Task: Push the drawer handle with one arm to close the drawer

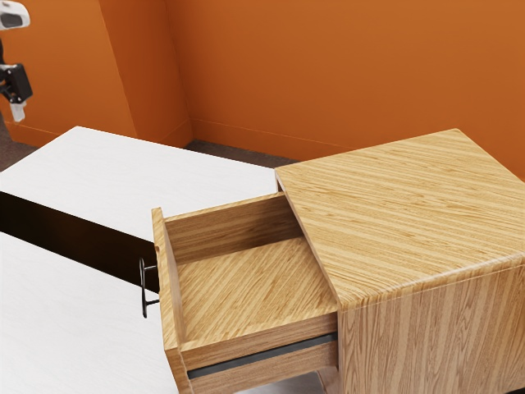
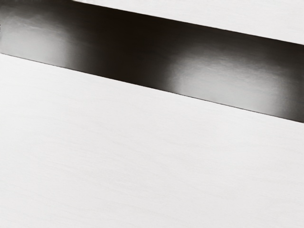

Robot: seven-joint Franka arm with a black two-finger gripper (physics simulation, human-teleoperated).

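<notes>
Closest to the camera is the near part of the white tabletop (image 1: 57, 328), with a dark band (image 1: 74, 236) running across it. At the exterior view's upper left, the pincer (image 1: 19, 118) hangs raised in the air, seen by the far left edge of the tabletop; I cannot tell if it is spread or pressed together. It is well apart from the handle (image 1: 143, 287).

To the right of it in the exterior view, and lower, comes this handle, over the tabletop near the dark band. Its long axis seems to follow the width of the drawer front (image 1: 167, 283), so it lies across the direction of the push.

Next is the drawer (image 1: 246, 283), standing well out of the cabinet (image 1: 410, 213), which is farthest to the exterior view's right. I judge that the closing is not begun. The pincer should first go down to the outer side of the handle, then push toward the cabinet. If it meets the bar away from its middle, it could slip off.
</notes>
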